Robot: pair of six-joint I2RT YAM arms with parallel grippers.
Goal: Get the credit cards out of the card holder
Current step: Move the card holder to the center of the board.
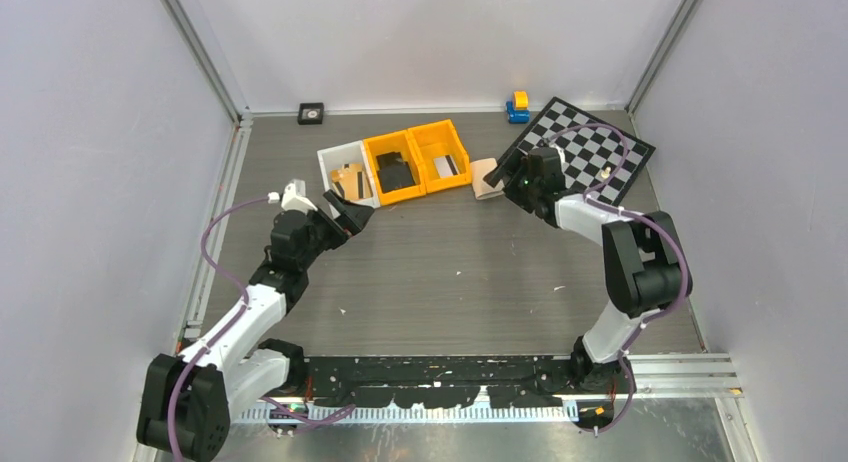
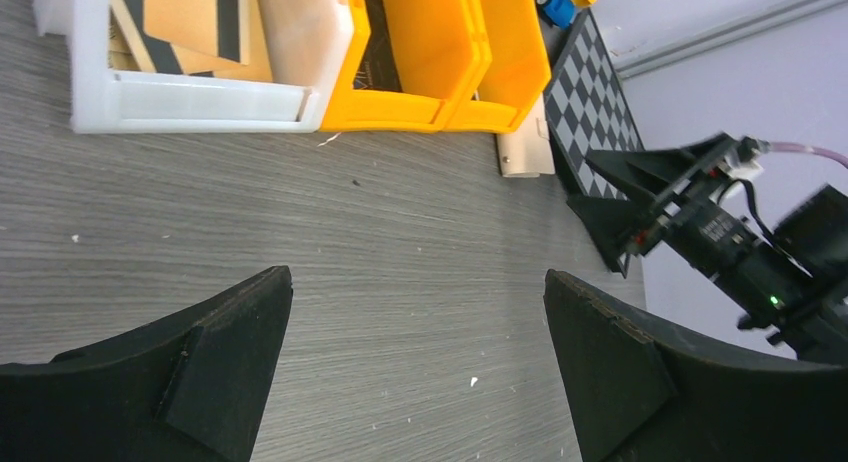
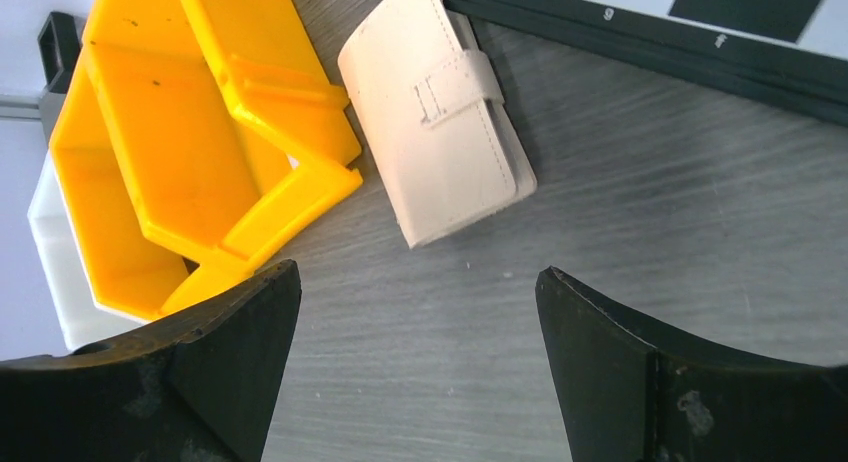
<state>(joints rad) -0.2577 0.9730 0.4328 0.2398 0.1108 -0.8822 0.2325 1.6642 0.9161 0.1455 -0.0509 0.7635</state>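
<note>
My right gripper (image 3: 418, 282) hangs spread just short of the card holder (image 3: 435, 122), touching nothing; my left gripper (image 2: 418, 282) is spread and empty. The holder lies strapped shut near the desk's far edge, between yellow bin (image 3: 150, 172) and chessboard (image 3: 650, 42). I judge nothing is extracted yet.

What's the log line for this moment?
left gripper: open, empty | right gripper: open, near card holder, no contact | card holder: closed, beside yellow bin

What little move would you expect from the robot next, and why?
Probably the right pincer should ease forward and down onto the card holder. Its jaws stand open and empty, and the holder lies closed just ahead of them, between the orange bin and the chessboard.
</note>
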